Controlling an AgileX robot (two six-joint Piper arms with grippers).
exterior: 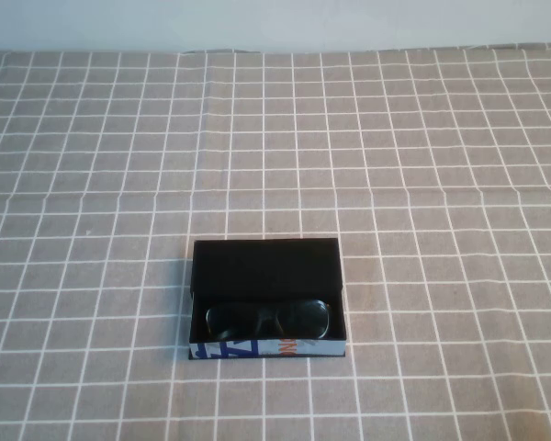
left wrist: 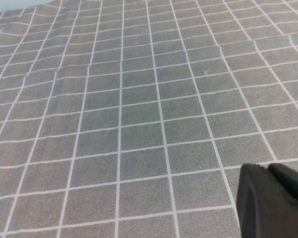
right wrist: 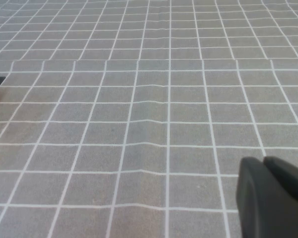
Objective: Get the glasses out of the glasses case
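Glasses case (exterior: 266, 299) lies open on checked grey tablecloth (exterior: 441, 184), near table's front edge, about centre. Black glasses (exterior: 268, 319) rest inside case, lenses toward near wall, just behind blue, white and orange printed strip (exterior: 266, 348). Neither left gripper nor right gripper visible here.

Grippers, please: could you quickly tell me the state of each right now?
Left gripper: over bare tablecloth, holding nothing; closed.
Right gripper: over bare tablecloth, holding nothing; likewise closed.
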